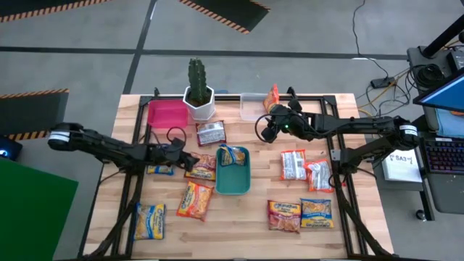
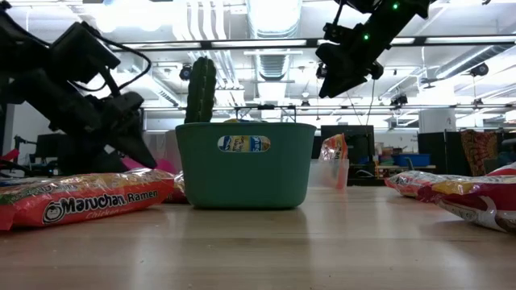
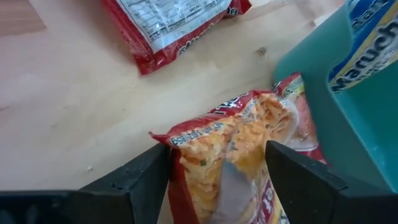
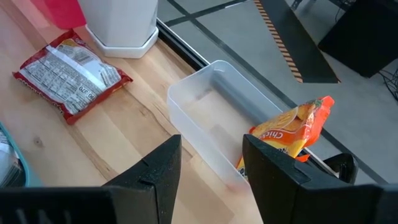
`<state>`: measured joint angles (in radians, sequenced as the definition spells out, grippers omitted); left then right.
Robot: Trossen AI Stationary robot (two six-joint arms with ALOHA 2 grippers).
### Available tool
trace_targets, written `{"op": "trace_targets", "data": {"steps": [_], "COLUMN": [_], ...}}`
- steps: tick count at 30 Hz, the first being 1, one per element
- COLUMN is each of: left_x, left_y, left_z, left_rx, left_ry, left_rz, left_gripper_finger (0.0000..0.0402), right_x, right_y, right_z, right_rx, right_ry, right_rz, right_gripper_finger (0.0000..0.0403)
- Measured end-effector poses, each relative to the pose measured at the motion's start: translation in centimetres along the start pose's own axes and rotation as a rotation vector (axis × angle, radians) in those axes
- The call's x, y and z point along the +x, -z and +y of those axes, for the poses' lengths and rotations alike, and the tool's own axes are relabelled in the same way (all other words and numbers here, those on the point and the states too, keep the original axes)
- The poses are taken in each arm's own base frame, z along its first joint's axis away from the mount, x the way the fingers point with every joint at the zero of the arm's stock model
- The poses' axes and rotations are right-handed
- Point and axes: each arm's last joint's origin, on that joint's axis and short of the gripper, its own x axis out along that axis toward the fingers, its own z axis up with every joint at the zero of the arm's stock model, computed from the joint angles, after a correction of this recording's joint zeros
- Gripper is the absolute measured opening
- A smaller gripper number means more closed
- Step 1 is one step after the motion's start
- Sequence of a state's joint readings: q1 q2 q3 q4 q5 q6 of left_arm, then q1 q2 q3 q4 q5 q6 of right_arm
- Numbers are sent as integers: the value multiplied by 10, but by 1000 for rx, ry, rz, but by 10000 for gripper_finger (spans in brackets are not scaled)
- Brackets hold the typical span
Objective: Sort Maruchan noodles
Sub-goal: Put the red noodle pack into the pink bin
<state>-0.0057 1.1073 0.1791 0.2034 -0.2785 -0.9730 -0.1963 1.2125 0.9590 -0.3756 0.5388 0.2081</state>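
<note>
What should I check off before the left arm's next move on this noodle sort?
1. Left gripper fingers straddle the orange-red packet: ok.
2. Fingers closed on it: not ok, open.
3. Green tray clear of the packet: not ok, packet lies against its wall.
4. Green tray has room: ok, one yellow-blue packet inside.
5. Right gripper out of the way, raised near the clear tray: ok.
6. Right fingers empty: ok.

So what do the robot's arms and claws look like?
Both arms are black and thin, with a white band near the shoulder end. Looping black cables run along them. The right gripper has small green lights behind it. The left gripper ends in two flat, dark, wedge-shaped fingers.
</note>
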Motion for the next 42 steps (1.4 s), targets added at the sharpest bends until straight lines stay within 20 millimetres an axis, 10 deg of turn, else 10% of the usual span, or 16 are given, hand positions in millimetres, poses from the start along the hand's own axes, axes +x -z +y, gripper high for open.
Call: {"op": "trace_targets", "data": {"steps": [8, 18, 42], "left_x": [7, 3, -135], "left_y": [3, -9, -145], "left_z": [1, -16, -73], "left_rx": [22, 109, 362], "left_ry": [-42, -43, -599], "left_rz": [31, 80, -102], "left_gripper_finger": [193, 13, 1], "right_x": [0, 0, 0], "right_y": [0, 0, -1], "right_z": [0, 0, 1], "right_rx": [0, 2, -3], "right_ry": [0, 0, -4], "right_rz": [1, -2, -15], "right_gripper_finger": [158, 155, 149]}}
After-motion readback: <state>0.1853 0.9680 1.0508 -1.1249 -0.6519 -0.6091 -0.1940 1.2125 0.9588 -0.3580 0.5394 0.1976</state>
